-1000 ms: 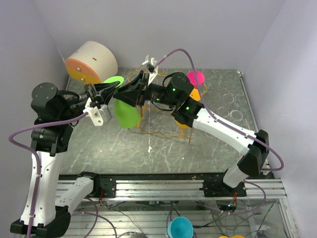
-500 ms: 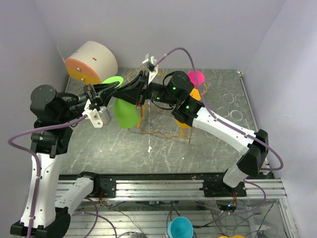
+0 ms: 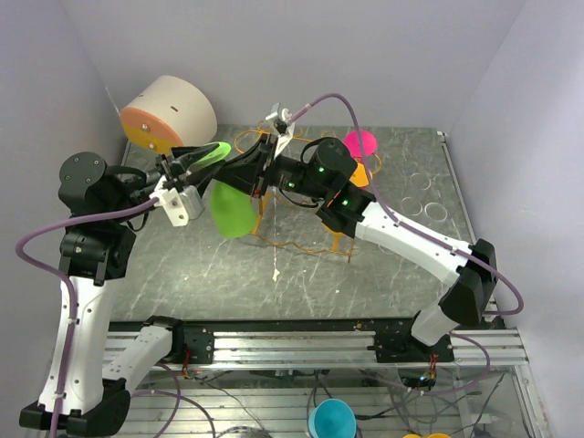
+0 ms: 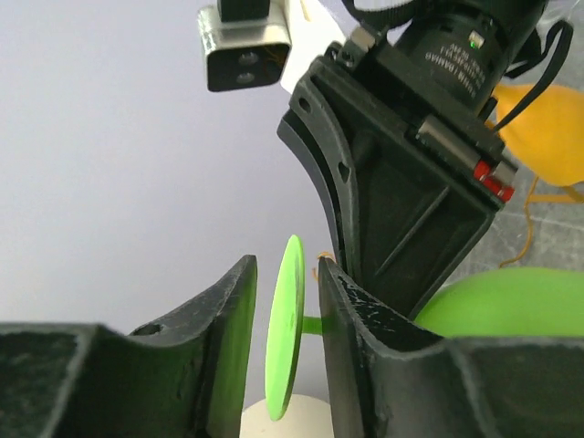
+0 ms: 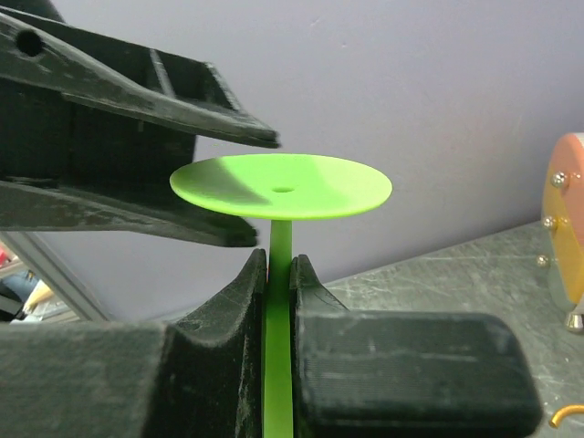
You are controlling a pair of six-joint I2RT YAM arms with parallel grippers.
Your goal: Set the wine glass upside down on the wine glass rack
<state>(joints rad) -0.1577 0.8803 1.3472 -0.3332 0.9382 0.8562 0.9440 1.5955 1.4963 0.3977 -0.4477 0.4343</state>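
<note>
Aloft, upside-down green wine glass, stem in right gripper.

Far left: round cream drum with orange face, just beyond the left gripper.
Centre: golden-yellow wire rack, crowded by both arms and green plastic wine glass.
Near: grey marbled tabletop, open.
</note>
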